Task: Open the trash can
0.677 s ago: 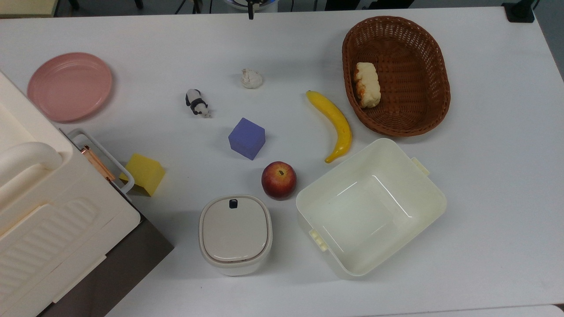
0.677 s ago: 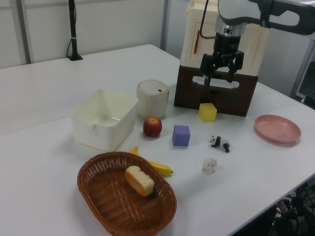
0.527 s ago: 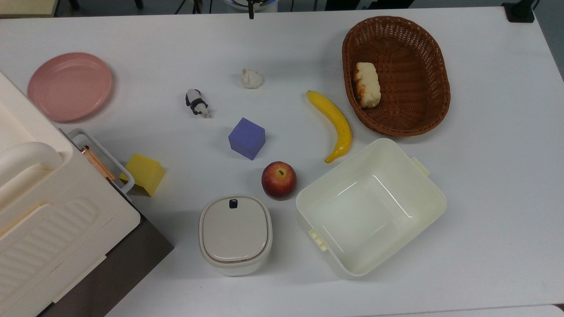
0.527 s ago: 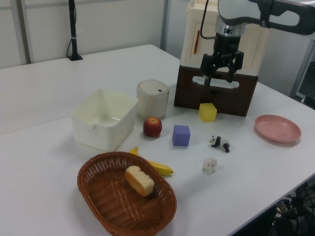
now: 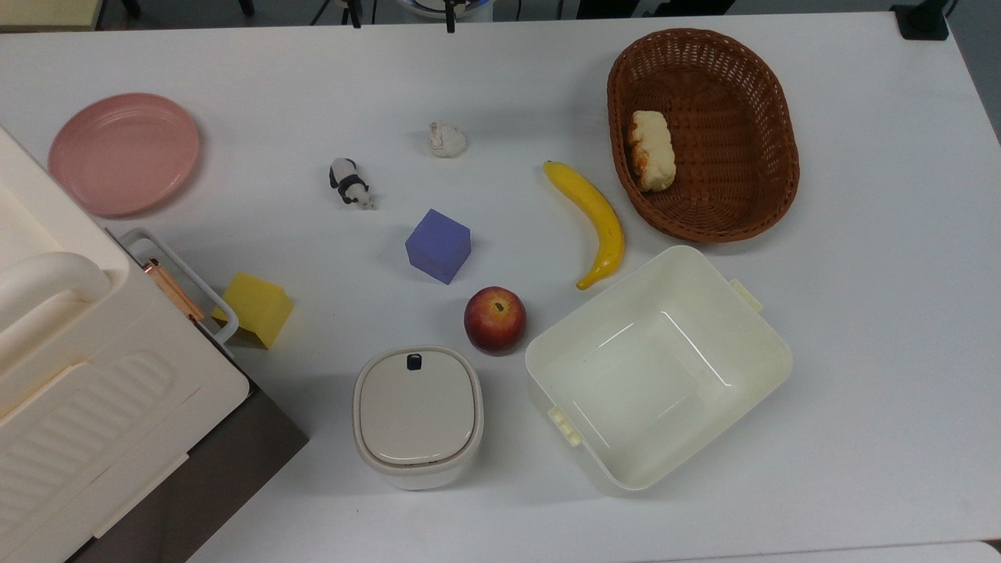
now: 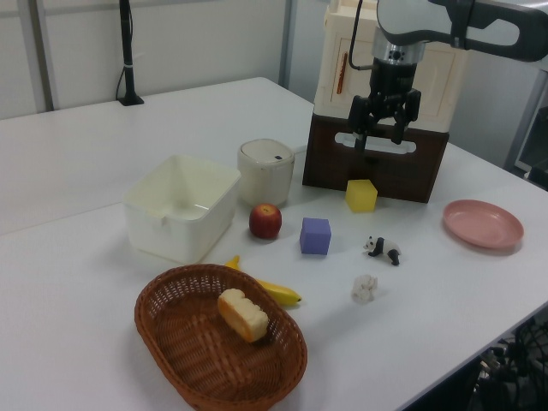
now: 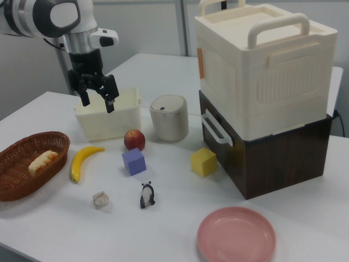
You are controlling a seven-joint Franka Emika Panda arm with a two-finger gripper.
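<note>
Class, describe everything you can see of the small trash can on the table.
The trash can is a small white bin, rounded-square, apparently plastic, with a flat beige-grey lid bearing a small dark button. It stands upright and shut on the white table, between the apple and the dark-based box, touching neither.

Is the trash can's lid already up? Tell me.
No. In the top view the flat lid lies closed on the trash can.

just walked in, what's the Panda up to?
Nothing is held yet. The pincer hangs open in the air above the table, empty. The trash can sits closed, lid flat, dark button unpressed, between the apple and the big cream box. The opening step hasn't started.
</note>
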